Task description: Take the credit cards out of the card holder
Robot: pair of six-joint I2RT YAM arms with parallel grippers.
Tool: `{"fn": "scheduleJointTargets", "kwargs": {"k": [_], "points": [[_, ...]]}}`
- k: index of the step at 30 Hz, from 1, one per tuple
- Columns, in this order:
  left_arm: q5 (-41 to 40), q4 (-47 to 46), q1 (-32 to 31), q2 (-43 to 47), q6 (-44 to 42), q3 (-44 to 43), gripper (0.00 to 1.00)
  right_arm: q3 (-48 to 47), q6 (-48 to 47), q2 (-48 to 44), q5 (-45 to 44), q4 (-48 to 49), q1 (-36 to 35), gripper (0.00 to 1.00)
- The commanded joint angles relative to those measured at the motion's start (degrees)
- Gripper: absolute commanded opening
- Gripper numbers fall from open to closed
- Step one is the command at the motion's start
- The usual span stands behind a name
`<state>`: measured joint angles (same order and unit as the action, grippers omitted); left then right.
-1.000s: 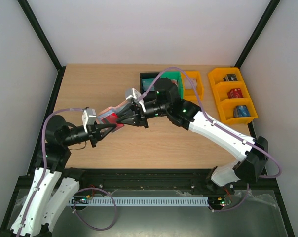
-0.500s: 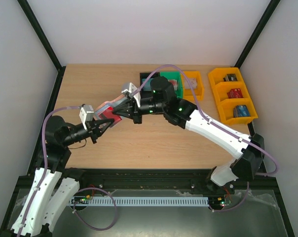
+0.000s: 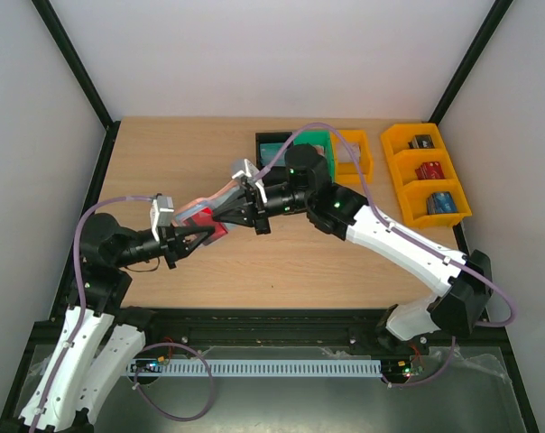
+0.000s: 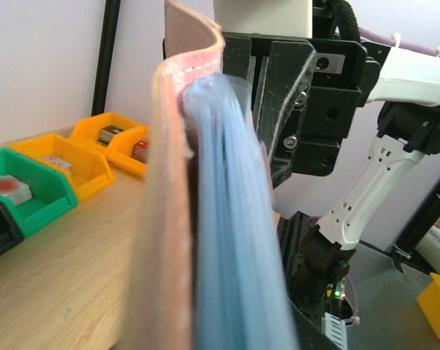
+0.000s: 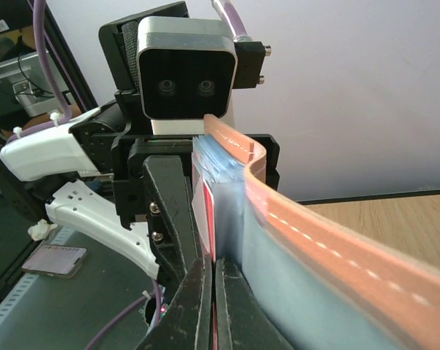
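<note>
The surface (image 3: 164, 162) shows bare wood across its left half and along the near edge, and that is where the room to move lies. The back right is crowded: a black bin (image 3: 265, 144), a green bin (image 3: 319, 140) and an orange bin (image 3: 355, 152) stand in a row, with a three-part orange bin (image 3: 392, 171) close to the right edge. Black frame posts run along both side walls.

The two arms meet left of centre. The card holder (image 3: 214, 197) is held between them on edge, pinkish-tan leather outside and blue-grey lining inside. The left gripper (image 3: 196, 233) is clamped onto the holder from the near left; the right wrist view shows its black fingers (image 5: 162, 219) on either side of the leather. The right gripper (image 3: 229, 215) is pinched almost fully together, and a thin strip of the red credit card (image 5: 207, 211) runs down between its fingers, with the card lying against the lining.

In the left wrist view the holder fills the middle and hides that gripper's own fingers. The lining there is a pale blue blur, so I cannot tell how many other cards sit in it. From above the arms cover much of the holder, and I cannot tell whether it touches the wood
</note>
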<state>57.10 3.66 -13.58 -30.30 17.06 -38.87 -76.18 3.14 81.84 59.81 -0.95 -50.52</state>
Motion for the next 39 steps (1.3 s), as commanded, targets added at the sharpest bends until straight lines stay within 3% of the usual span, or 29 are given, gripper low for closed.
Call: {"fn": "scheduleJointTargets", "kwargs": {"k": [1,7,11,22,39], "points": [[3.2,-3.6,0.1,0.6,0.7,0.0,0.17,1.1,1.1,-2.7,2.6,2.1,2.0,0.02],[2.8,-3.6,0.1,0.5,0.7,0.0,0.18,0.1,-0.7,-2.7,2.7,-0.8,2.3,0.02],[1.5,-3.8,0.1,0.5,0.9,-0.2,0.03,0.0,-0.7,-2.7,3.3,-0.5,2.3,0.01],[3.7,-4.3,0.4,0.9,-0.1,-0.4,0.02,-0.4,-7.3,-3.0,-6.2,-11.2,2.5,0.1],[7.0,-4.2,0.3,0.3,-3.1,-1.0,0.02,-1.5,-11.7,-3.2,-6.0,-16.9,2.6,0.25]]}}
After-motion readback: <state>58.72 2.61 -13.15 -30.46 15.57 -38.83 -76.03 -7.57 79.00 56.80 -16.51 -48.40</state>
